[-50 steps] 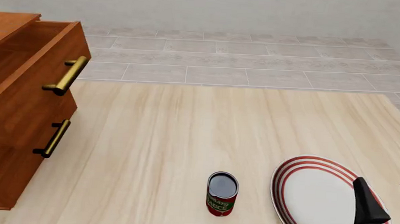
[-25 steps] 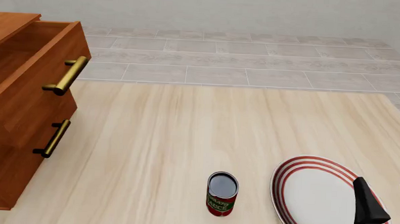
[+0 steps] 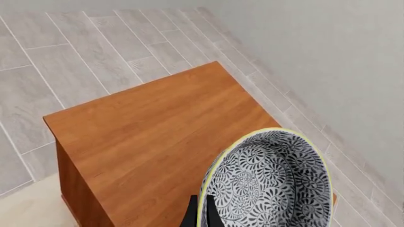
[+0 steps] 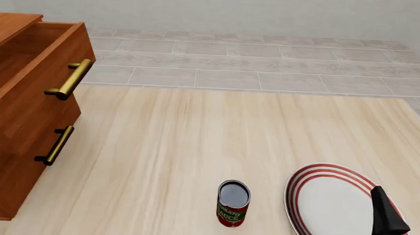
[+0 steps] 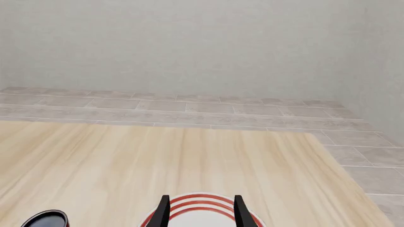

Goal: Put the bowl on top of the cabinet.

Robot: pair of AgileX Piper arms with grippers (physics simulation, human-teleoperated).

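Note:
The bowl [image 3: 271, 184], black-and-white floral with a pale yellow rim, shows in the left wrist view, tilted just over the flat top of the reddish-brown cabinet [image 3: 158, 127]. My left gripper [image 3: 200, 215] is shut on the bowl's rim, one dark finger on each side of it. In the front view the cabinet [image 4: 25, 115] stands at the table's left with its top drawer pulled out; the bowl and the left gripper are out of that view. My right gripper [image 4: 406, 208] stands open at the near right with nothing between its fingers.
A white red-ringed plate [image 4: 330, 205] lies under the right gripper [image 5: 201, 213]. A tomato sauce can [image 4: 233, 203] stands to the plate's left. Brass bar handles [image 4: 71, 78] stick out from the drawers. Tiled floor and a wall lie beyond the table.

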